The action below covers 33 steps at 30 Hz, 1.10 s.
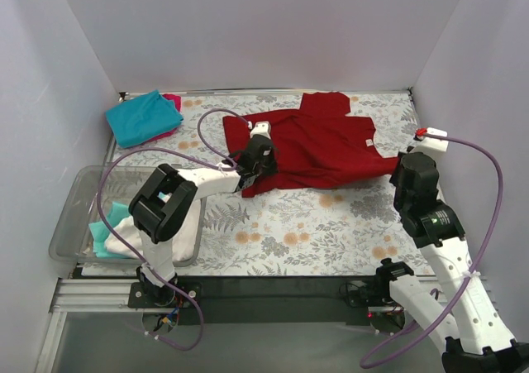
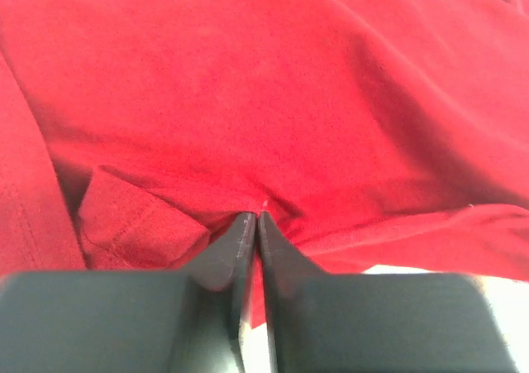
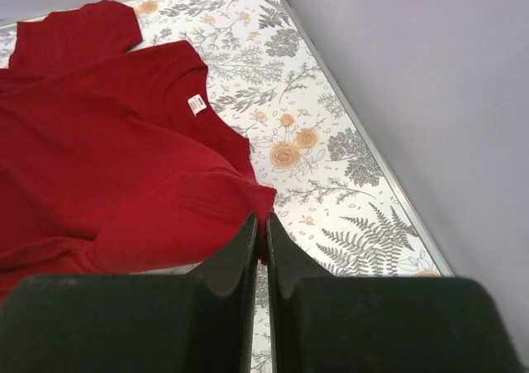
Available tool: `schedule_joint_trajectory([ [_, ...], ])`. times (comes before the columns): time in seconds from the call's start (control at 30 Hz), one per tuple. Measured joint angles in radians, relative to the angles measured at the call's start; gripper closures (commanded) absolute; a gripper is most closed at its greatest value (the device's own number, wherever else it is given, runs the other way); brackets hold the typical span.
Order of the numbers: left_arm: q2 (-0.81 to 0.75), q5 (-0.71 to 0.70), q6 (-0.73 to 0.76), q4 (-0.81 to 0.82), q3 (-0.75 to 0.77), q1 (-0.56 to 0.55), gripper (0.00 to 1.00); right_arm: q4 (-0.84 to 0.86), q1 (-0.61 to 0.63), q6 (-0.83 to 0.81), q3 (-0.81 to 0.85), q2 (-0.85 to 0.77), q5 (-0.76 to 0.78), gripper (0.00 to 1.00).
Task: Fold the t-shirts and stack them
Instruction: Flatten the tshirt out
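Observation:
A large dark red t-shirt (image 1: pixel 318 145) lies spread across the back middle of the floral table, collar to the right. My left gripper (image 1: pixel 252 174) is shut on its left edge; in the left wrist view (image 2: pixel 254 217) the red cloth (image 2: pixel 273 92) fills the frame and is pinched between the jaws. My right gripper (image 1: pixel 398 168) is shut on the shirt's right sleeve corner (image 3: pixel 263 203), seen in the right wrist view (image 3: pixel 260 221). A folded teal t-shirt (image 1: pixel 143 117) lies on a magenta-pink one (image 1: pixel 173 102) at the back left. Teal and white shirts (image 1: pixel 116 231) lie in the bin.
A clear plastic bin (image 1: pixel 74 203) stands at the front left. Grey walls close in the table at the back and both sides. A metal rail (image 3: pixel 372 154) runs along the right table edge. Purple cables loop over both arms.

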Motion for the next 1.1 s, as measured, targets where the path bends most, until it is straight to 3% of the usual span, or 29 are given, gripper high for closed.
schedule_joint_trajectory([
  [0.07,0.0,0.0,0.009,-0.002,0.001,-0.018,0.72,0.003,0.0,-0.003,0.0,0.004,0.012,0.99],
  [0.1,-0.001,-0.006,0.013,-0.005,0.0,-0.021,0.53,0.003,0.0,-0.003,0.0,0.007,0.016,0.99],
  [0.2,-0.028,-0.03,0.027,-0.011,-0.022,-0.015,0.33,0.009,0.0,-0.004,-0.012,0.017,0.016,0.99],
  [0.23,-0.047,-0.036,0.032,-0.012,-0.037,-0.013,0.31,0.009,0.0,-0.004,-0.021,0.017,0.015,0.99],
  [0.5,-0.173,-0.109,0.086,0.033,-0.126,-0.007,0.34,0.013,-0.001,-0.01,-0.039,0.023,-0.009,0.99],
  [0.67,-0.111,-0.138,0.126,0.045,-0.101,-0.008,0.49,0.028,-0.001,-0.014,-0.049,0.023,-0.027,0.99],
  [1.1,0.018,-0.193,0.186,0.021,-0.024,-0.023,0.54,0.048,-0.002,-0.019,-0.064,0.02,-0.037,0.99],
])
